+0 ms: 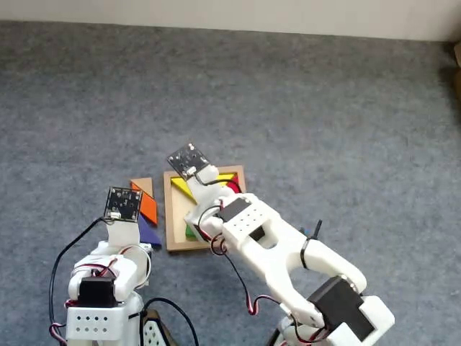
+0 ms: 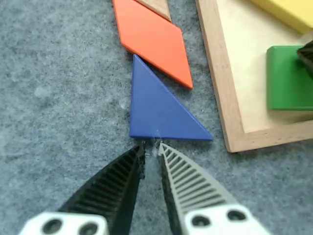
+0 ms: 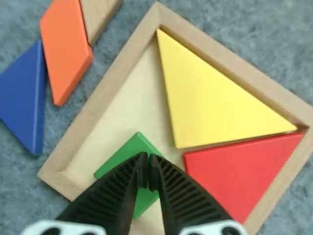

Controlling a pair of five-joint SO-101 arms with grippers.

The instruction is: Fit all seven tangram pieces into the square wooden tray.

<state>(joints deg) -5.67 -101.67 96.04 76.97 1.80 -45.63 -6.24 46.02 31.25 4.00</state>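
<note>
Starting at the left, the left gripper [image 2: 150,147] has its jaws drawn almost together with nothing between them, the tips resting at the near edge of the blue triangle [image 2: 156,110]. That triangle lies flat on the grey carpet [image 2: 58,73], with the orange parallelogram [image 2: 154,41] just beyond it and a plain wooden piece [image 2: 156,7] past that. All three lie just outside the tray's rim and still need placing. Further right, the square wooden tray [image 3: 108,88] holds the yellow triangle [image 3: 210,98] and the red triangle [image 3: 244,171] seated side by side. The green square [image 3: 122,154] sits near one corner, turned slightly askew. The right gripper [image 3: 146,159] hangs over that square, jaws all but closed and gripping nothing. By my reckoning the job is about half done.
</note>
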